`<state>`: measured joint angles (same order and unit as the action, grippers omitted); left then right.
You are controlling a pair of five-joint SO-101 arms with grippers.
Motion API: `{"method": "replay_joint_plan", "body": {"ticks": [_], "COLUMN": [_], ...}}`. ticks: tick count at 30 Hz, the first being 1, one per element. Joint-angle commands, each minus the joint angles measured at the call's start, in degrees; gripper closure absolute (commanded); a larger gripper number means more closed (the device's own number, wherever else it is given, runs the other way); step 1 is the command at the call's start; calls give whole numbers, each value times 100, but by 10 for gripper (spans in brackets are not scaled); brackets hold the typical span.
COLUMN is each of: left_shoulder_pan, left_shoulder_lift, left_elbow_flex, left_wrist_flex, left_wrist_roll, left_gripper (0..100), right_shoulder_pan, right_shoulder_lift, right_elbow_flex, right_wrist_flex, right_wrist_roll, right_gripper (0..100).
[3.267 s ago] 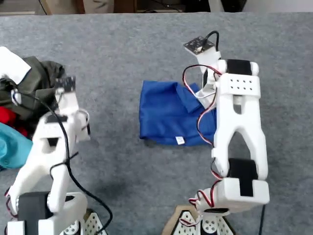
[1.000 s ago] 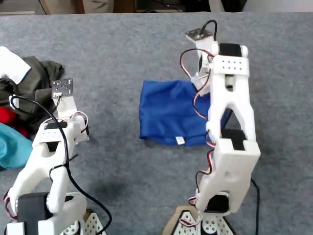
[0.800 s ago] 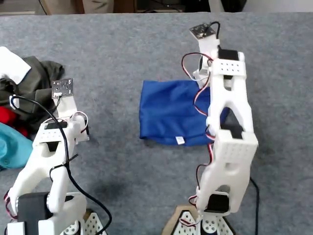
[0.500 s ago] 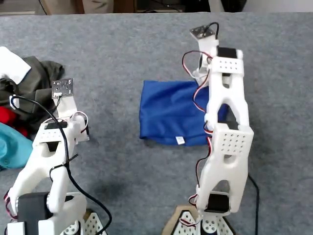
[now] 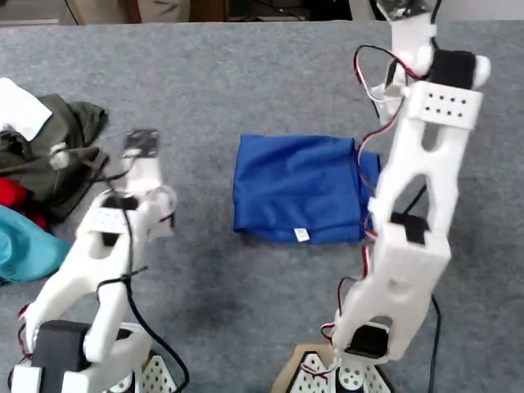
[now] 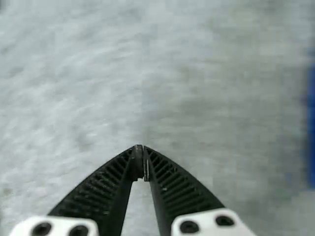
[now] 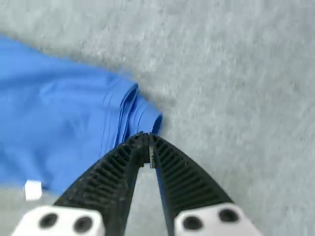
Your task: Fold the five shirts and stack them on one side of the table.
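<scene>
Looking down on the whole setup, the blue shirt (image 5: 295, 188) lies folded into a flat rectangle near the middle of the grey table (image 5: 205, 82). A small white label (image 5: 301, 235) shows at the edge nearest the arms' bases. Well apart from it, along the table's left edge, sits a heap of crumpled clothes. An olive garment (image 5: 61, 143) lies on top, with a white garment (image 5: 20, 106) at the far side. A red garment (image 5: 10, 192) shows underneath, and a teal garment (image 5: 24, 246) is nearest the bases. The left arm (image 5: 106, 246) stands between the heap and the blue shirt, its wrist just beside the olive garment. The right arm (image 5: 417, 188) rises tall at the blue shirt's right side. Its forearm crosses the shirt's right edge in this view, and its wrist is up by the table's far edge.

From the left wrist, the left gripper (image 6: 139, 153) has its black ribbed fingers (image 6: 108, 187) pressed together at the tips with nothing between them. It hangs over bare grey table. A blurred sliver of blue cloth shows at the picture's edge.

From the right wrist, the right gripper (image 7: 145, 140) is likewise clenched, tips meeting, holding nothing. The tips sit over a corner of the blue shirt, where the folded layers show as stacked edges. They do not touch the cloth. The white label shows at another edge of the shirt, with grey table beyond the corner.
</scene>
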<state>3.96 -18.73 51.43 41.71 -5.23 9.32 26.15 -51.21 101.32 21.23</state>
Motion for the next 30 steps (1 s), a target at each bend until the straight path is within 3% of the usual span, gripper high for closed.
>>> {"method": "replay_joint_plan", "body": {"ticks": [1, 9, 14, 20, 25, 30], "left_shoulder_pan": [615, 1662, 1705, 1873, 1881, 1793], "left_shoulder_lift": [-145, 1262, 3116, 4954, 6149, 7037], "left_elbow_flex": [-1204, -3437, -5046, -7191, -8607, -9582], "left_wrist_flex": [387, 404, 589, 1565, 2075, 2523], "left_wrist_roll": [510, 888, 897, 897, 897, 897], "left_gripper": [981, 981, 981, 981, 981, 981], "right_shoulder_pan": [31, -242, -338, -330, 92, 787], "right_shoulder_lift": [-1385, -2457, -2378, -2422, -2387, -2264], "right_elbow_flex": [1877, 5297, 6185, 6862, 7873, 8479], "right_wrist_flex": [18, -1301, -1714, -2040, -3200, -4026], "right_wrist_roll": [202, 545, 193, 176, 220, 844], "right_gripper": [994, 994, 994, 994, 994, 994]}}
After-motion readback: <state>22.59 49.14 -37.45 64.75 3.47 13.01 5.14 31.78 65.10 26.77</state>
